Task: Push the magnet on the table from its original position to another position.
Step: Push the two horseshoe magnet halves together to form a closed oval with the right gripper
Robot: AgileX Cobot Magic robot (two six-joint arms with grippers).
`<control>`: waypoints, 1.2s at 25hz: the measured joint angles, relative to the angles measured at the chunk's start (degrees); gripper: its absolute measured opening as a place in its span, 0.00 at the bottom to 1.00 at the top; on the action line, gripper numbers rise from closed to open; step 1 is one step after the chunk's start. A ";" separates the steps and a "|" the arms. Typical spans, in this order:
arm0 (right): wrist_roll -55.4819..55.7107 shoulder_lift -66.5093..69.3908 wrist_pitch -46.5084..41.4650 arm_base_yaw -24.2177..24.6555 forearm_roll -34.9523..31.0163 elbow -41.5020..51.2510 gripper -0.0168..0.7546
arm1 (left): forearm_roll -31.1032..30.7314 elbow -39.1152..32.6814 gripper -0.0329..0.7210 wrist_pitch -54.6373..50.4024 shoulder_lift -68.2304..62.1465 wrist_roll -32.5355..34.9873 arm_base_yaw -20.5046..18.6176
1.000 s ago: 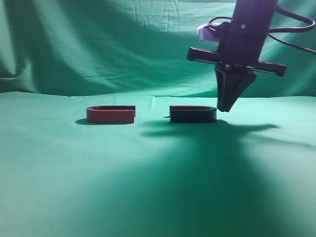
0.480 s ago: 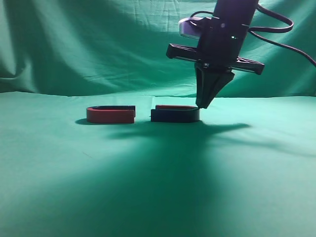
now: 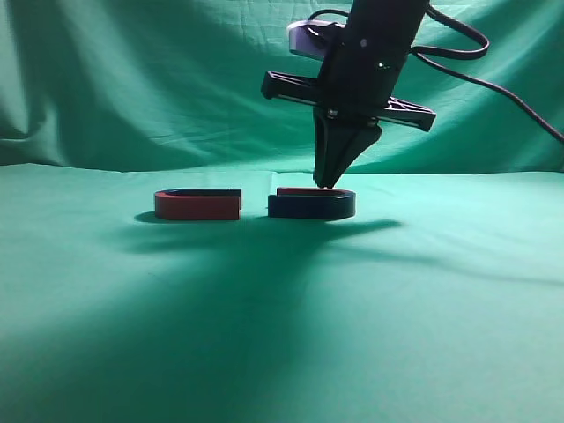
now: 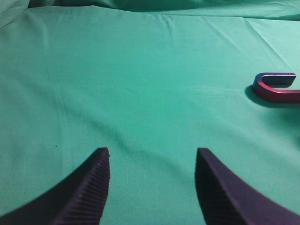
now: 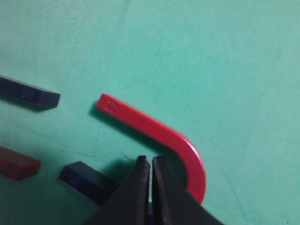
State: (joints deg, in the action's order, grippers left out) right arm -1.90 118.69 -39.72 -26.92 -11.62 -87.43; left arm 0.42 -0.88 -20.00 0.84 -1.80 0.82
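Note:
The magnet (image 3: 311, 207) lies flat on the green table (image 3: 282, 335), dark navy on its near side with a reddish top rim. In the right wrist view it (image 5: 154, 129) is a U with one red arm and one navy arm, open toward the left. My right gripper (image 3: 329, 182) is shut and points down at a slant at the magnet's right part. In the right wrist view its tips (image 5: 151, 160) sit inside the U near the bend; I cannot tell if they touch. My left gripper (image 4: 152, 152) is open and empty over bare cloth.
The red U-shaped magnet (image 3: 197, 205) lies just left of the dark one with a small gap between them. It also shows in the left wrist view (image 4: 276, 89) and in the right wrist view (image 5: 29, 94). A draped green backdrop (image 3: 132, 79) hangs behind.
My right gripper moved left and pushed the dark magnet left, close to the red magnet. Then the gripper went on leftward over the magnet while the magnet stayed put.

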 joint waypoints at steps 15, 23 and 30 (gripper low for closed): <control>9.31 1.75 -11.42 -0.14 15.59 -6.76 0.02 | 0.00 0.00 0.54 0.00 0.00 0.00 0.00; 10.92 5.46 -12.24 -0.14 15.72 -7.12 0.02 | 0.00 0.00 0.54 0.00 0.00 0.00 0.00; 10.19 5.46 -11.66 -1.80 15.36 -7.12 0.02 | 0.00 0.00 0.54 0.00 0.00 0.00 0.00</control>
State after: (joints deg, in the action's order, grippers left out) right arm 8.29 124.15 -51.38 -28.73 3.74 -94.55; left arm 0.42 -0.88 -20.00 0.84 -1.80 0.82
